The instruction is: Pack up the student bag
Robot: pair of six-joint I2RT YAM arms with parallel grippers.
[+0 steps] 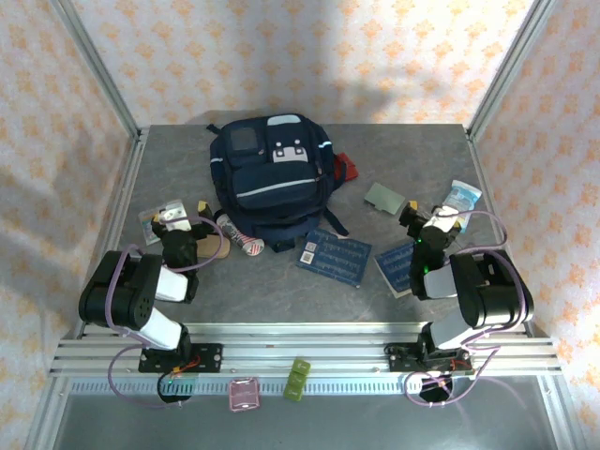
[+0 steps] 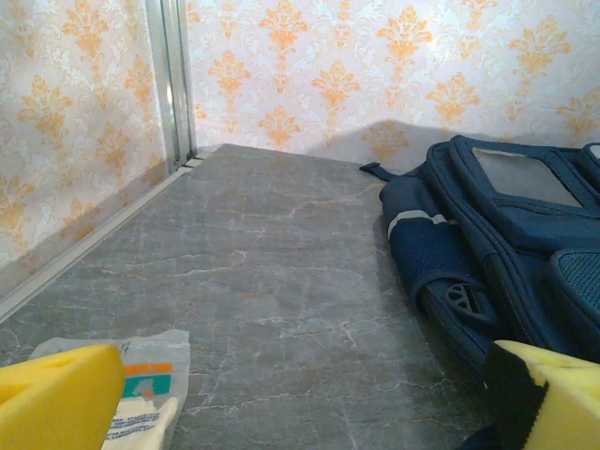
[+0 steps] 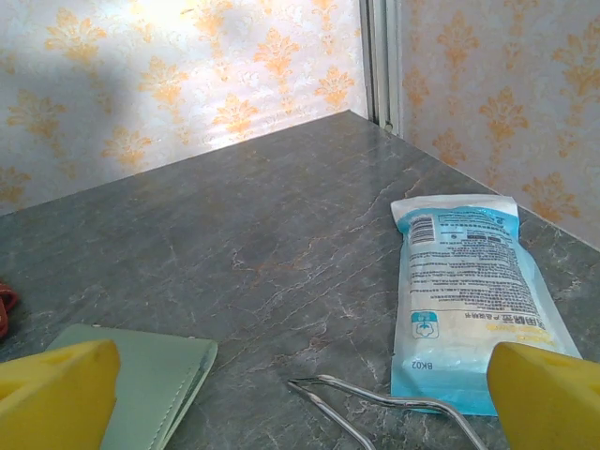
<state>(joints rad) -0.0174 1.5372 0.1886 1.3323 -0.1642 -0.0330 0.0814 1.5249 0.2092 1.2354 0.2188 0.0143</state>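
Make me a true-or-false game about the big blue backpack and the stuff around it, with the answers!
1. The navy-blue fabric backpack lies on the grey stone-look table. True.
2. The right gripper squeezes the light-blue plastic packet. False: its jaws are open and empty; the packet lies on the table.
3. The left gripper is open. True.
4. The flat blue patterned book sits on top of the backpack. False: it lies on the table in front of it.
5. The pale green flat wallet lies right of the backpack. True.
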